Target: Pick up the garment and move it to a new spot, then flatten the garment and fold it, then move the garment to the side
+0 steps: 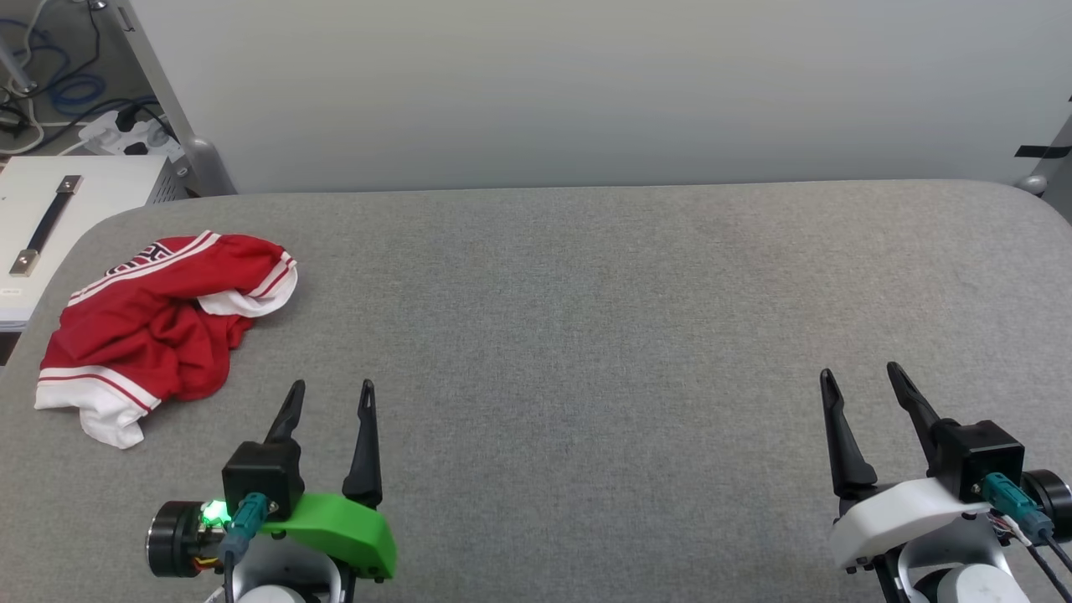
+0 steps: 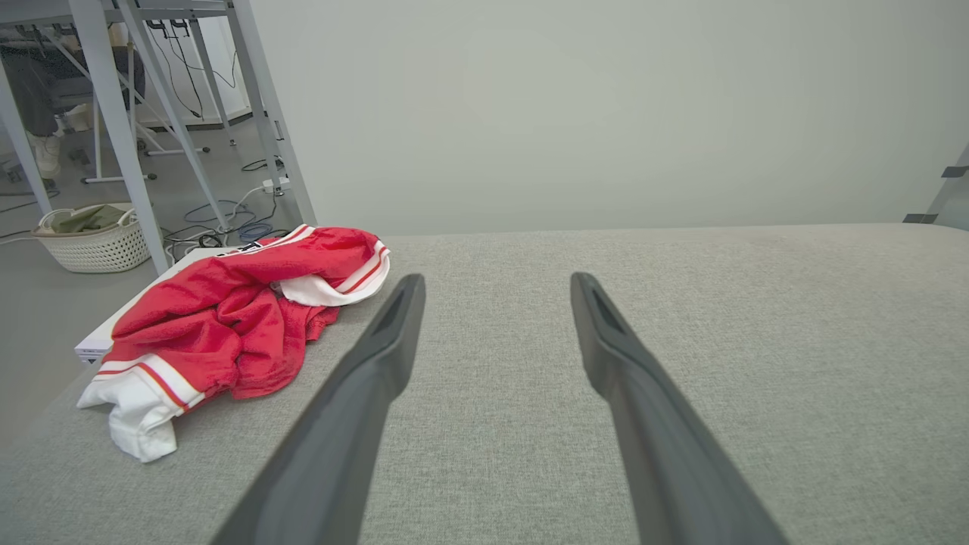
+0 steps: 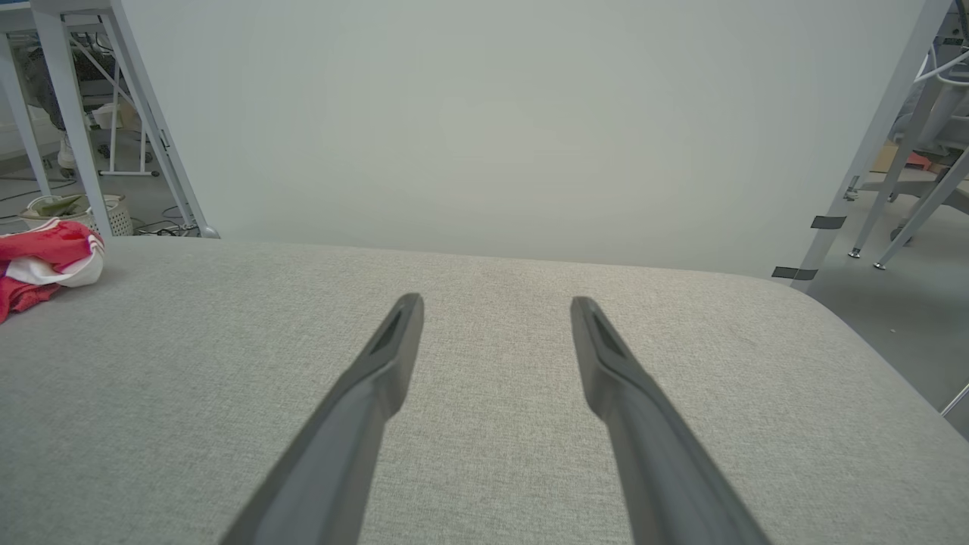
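The red garment (image 1: 155,322) lies crumpled in a heap at the left end of the grey table (image 1: 586,318), its white cuffs and striped trim showing. In the left wrist view the garment (image 2: 227,325) sits just left of the fingers; in the right wrist view the garment (image 3: 38,261) peeks in at the far left. My left gripper (image 1: 331,389) stands open a little right of and nearer than the heap, holding nothing. My right gripper (image 1: 863,373) stands open over bare table at the lower right, far from the cloth.
A white box (image 1: 59,226) with a dark strap stands off the table's left edge, behind the garment. A pale wall (image 1: 586,84) closes the far side. A laundry basket (image 2: 95,238) and metal frame legs (image 2: 113,113) stand on the floor to the left.
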{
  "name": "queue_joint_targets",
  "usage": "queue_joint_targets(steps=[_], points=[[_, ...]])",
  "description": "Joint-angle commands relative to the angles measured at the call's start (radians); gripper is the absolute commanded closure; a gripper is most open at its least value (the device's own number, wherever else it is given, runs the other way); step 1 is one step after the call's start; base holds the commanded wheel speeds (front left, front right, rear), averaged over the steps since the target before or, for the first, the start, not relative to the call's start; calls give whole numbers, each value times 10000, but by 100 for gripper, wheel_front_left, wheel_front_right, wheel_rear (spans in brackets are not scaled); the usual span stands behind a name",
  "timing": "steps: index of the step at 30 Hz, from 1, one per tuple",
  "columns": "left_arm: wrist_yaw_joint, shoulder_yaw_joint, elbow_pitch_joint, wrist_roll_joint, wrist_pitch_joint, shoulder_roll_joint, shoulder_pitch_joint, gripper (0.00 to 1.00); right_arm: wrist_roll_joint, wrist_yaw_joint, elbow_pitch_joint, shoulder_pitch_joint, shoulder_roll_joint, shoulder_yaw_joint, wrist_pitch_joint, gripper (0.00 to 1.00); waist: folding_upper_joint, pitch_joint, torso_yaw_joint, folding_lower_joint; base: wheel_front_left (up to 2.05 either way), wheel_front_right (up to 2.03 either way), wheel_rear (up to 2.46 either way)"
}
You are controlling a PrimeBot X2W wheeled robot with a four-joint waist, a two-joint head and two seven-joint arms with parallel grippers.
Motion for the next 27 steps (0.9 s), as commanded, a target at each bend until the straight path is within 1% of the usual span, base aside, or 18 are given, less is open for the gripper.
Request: queue_joint_targets(steps=[1,12,27], points=[[-84,-45,68,-73,-116,-20,26,0,-59,-4,13,120,12,-20,-110,0,0,-15,3,0,0,0,0],[-207,-227,888,-306,-346,-24,34,0,-157,-5,690,193,14,-4,-244,0,0,-88,-1,0,0,0,0],[-281,-343,1224,-452,-653,-30,-100,0,-105,-6,1032,152,18,2,-512,0,0,44,-14,0,0,0,0]])
